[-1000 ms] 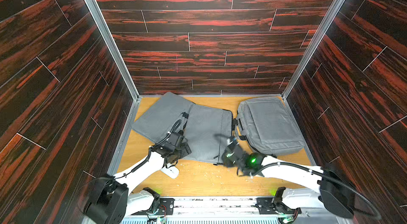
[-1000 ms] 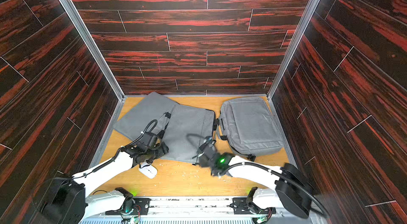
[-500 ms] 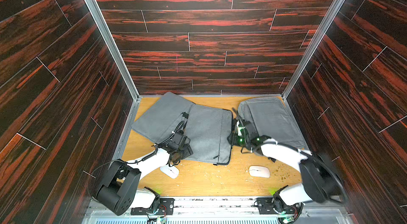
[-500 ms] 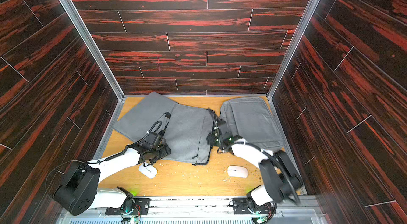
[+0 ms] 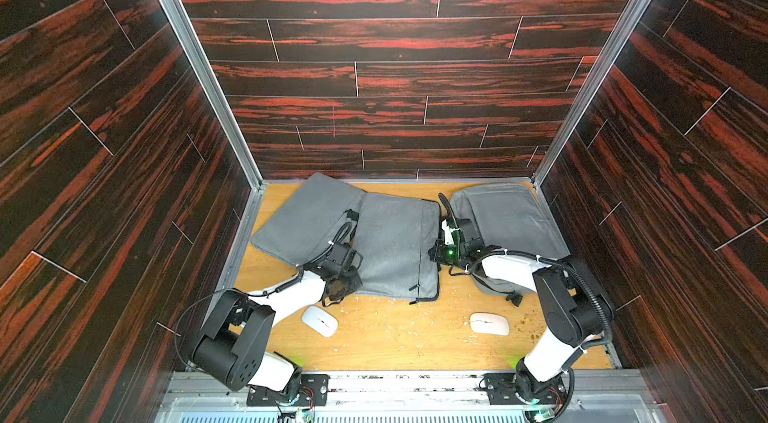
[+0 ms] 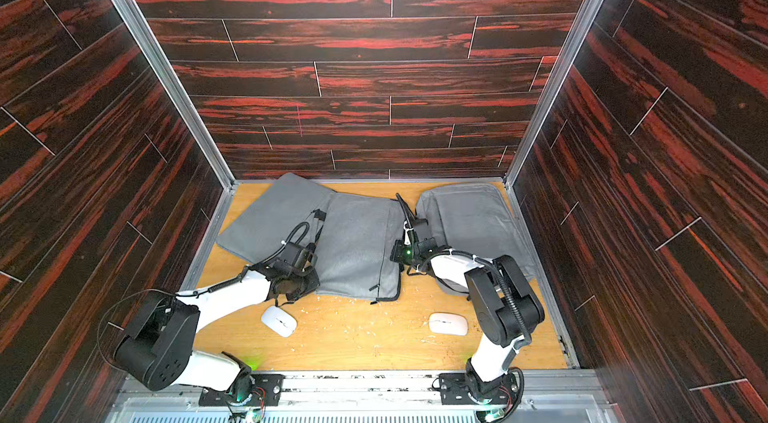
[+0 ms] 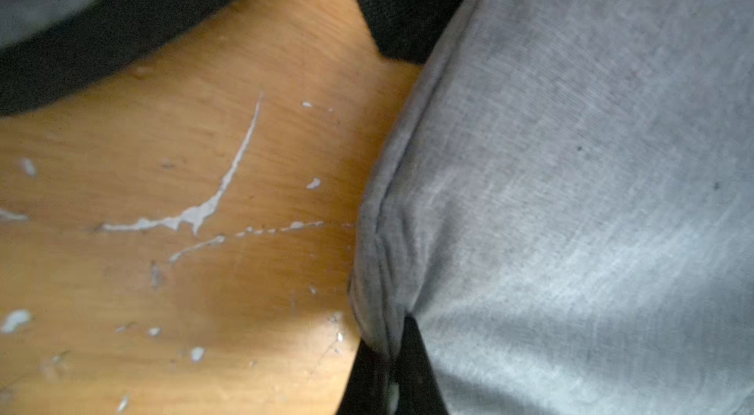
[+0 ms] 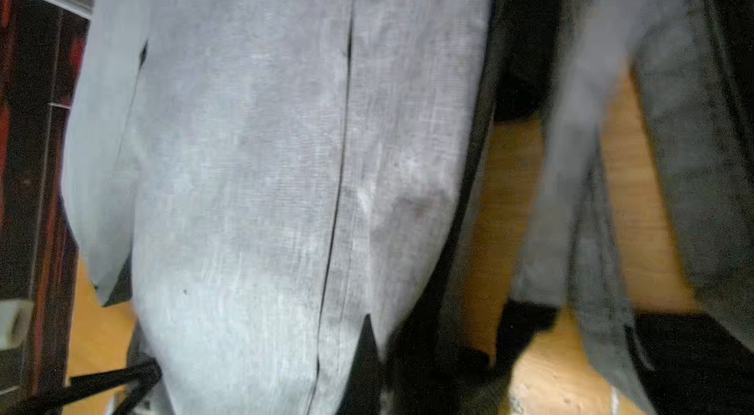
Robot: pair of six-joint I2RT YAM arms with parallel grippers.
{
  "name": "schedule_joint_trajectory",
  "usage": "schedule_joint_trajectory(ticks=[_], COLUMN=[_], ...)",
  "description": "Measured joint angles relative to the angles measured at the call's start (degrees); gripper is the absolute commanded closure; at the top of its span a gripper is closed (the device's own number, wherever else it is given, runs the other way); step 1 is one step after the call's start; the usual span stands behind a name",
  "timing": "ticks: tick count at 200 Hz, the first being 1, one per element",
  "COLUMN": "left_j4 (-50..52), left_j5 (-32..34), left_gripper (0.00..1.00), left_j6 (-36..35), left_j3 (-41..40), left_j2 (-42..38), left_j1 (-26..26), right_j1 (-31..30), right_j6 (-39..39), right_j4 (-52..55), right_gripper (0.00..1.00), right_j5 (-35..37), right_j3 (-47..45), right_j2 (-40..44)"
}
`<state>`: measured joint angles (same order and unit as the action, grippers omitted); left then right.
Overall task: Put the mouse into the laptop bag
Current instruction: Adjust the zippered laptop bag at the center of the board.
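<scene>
Wrist views fill with grey laptop bag [image 7: 571, 188] cloth, left gripper [image 5: 343, 286] and right gripper [image 5: 449, 229] closed, holds unclear.

I see matt grey woven cloth on the left laptop bag [image 5: 390, 242] and the right laptop bag [image 5: 507, 217], both edged in black trim. The table [image 5: 395, 337] is smooth orange wood scratched with pale chips, and the left mouse [image 5: 319, 320] and right mouse [image 5: 489, 323] are glossy white plastic. The walls [image 5: 374, 38] are dark, red-streaked wood planks with a faint sheen, joined by dull metal corner rails [image 5: 203, 67].
</scene>
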<state>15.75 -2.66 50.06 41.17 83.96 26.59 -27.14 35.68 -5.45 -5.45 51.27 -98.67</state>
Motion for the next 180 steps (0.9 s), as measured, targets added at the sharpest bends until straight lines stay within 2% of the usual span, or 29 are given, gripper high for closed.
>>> schedule_joint_trajectory(ticks=[38, 63, 83, 104, 126, 147, 165, 180], left_j4=[9.73, 13.38, 13.27, 13.38, 13.88, 13.81, 13.25, 11.91], left_j5=[2.45, 4.92, 4.7, 2.45, 0.63, 0.07, -0.79, -0.7], left_gripper=[1.0, 1.0, 1.0, 1.0, 1.0, 1.0, 1.0, 0.98], left_j6=[-2.62, -5.29, -7.21, -8.59, -9.64, -10.36, -10.88, -11.17], left_j3=[7.85, 13.84, 16.06, 16.83, 17.75, 19.1, 20.11, 20.24], left_j2=[-1.31, -4.02, -6.6, -6.91, -3.32, 1.86, 5.81, 8.02], left_j1=[-0.42, -2.78, -7.04, -13.68, -19.69, -22.36, -23.26, -23.85], right_j1=[0.09, -0.22, -2.43, -7.19, -11.93, -13.94, -14.12, -14.08], right_j6=[0.61, 1.7, 2.71, 3.67, 4.76, 5.81, 6.69, 7.39], right_j4=[0.33, 0.72, 0.39, -1.29, -3.23, -5.33, -6.99, -7.37], right_gripper=[1.0, 1.0, 1.0, 1.0, 1.0, 1.0, 0.86, 0.67], right_j5=[-0.2, -0.46, -0.63, -0.37, 0.22, 0.52, 0.46, -0.13], right_j3=[-0.02, -0.17, -0.17, -0.13, 0.9, 1.9, 1.92, 1.79], right_j2=[2.64, 6.03, 6.93, 6.91, 5.99, 3.76, 1.55, 0.5])
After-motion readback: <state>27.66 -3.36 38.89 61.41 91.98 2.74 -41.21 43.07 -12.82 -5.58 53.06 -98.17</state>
